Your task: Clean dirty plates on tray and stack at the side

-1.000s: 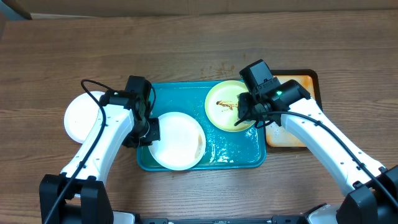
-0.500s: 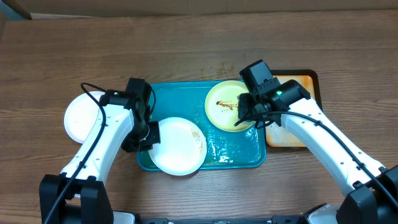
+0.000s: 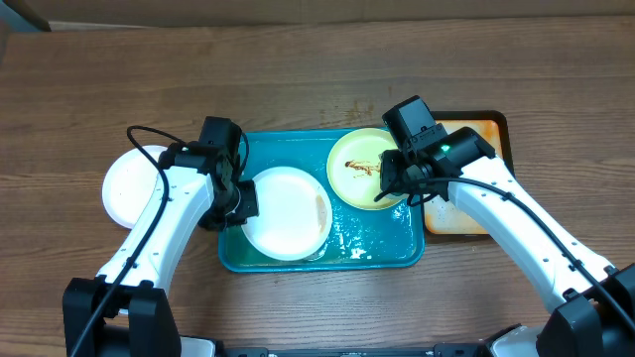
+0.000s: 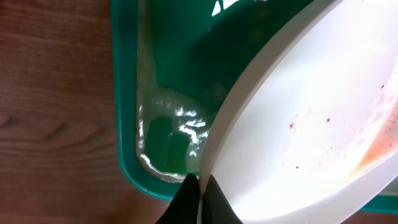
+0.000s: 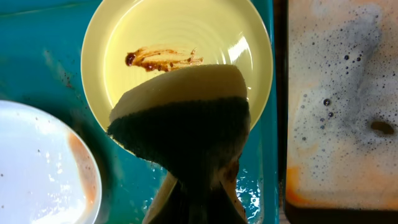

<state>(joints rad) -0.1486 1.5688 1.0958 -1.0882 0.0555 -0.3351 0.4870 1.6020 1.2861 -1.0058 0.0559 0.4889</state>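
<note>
**White plate pulled back inside the tray**

The left gripper (image 4: 199, 188) is clamped on the left rim of the white plate (image 3: 288, 213), jaws nearly together. Half a second ago that plate hung over the near rim of the tray (image 3: 382, 250); now it sits farther in, within the tray's left half. A faint brown stain marks its right side.

The right gripper (image 3: 390, 186) has not moved. It is closed on a sponge (image 5: 180, 124) held over the yellow plate (image 3: 354, 159) at the tray's far right, whose brown smear (image 5: 158, 58) remains.

A second white plate (image 3: 129, 188) lies on the surface (image 3: 298, 79) left of the tray. A foamy orange tray (image 3: 466, 216) sits to the right.
</note>
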